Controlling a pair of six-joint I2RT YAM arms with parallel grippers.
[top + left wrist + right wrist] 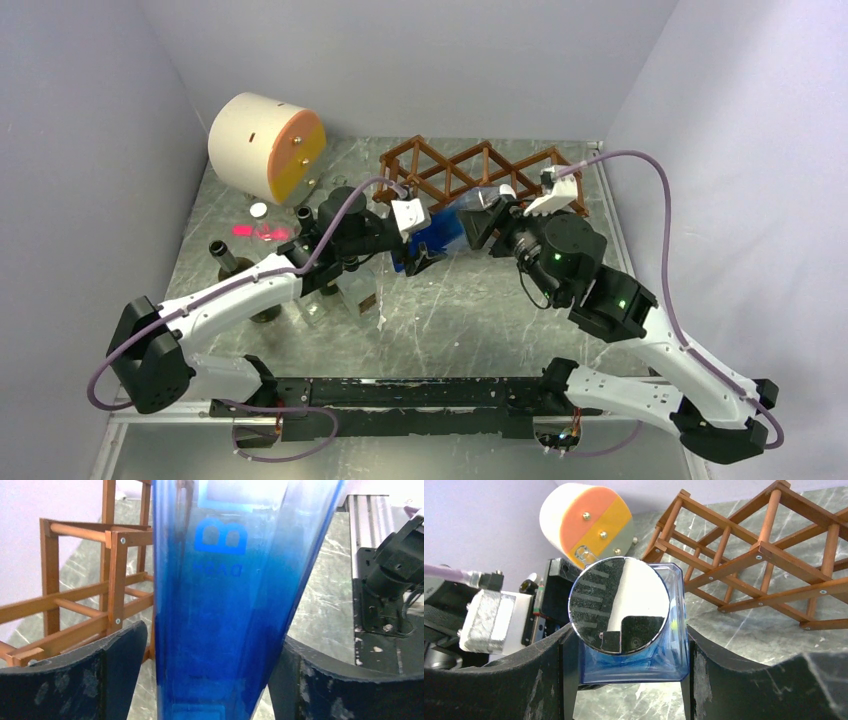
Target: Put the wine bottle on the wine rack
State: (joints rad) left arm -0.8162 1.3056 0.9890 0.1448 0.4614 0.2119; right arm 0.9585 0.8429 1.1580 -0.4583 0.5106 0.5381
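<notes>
Wine bottle point(440, 238), blue glass, hangs between the two arms, apparently lifted off the desk point(470, 320), just in front of the wine rack point(470, 170). Left claw point(215, 650) is closing on its body. Right claw point(629, 645) is clamped on the mirror-capped end. Step: carrying, not yet racked. Next move probably needs the bottle lined up with an open cell, one claw letting go, then a slide in.

I am counting one blue wine bottle point(440, 232), one wine rack point(470, 170) along the far edge, one cream-and-orange cylinder point(265, 145) in the far left corner, and two dark bottles point(228, 262) near the left edge.
</notes>
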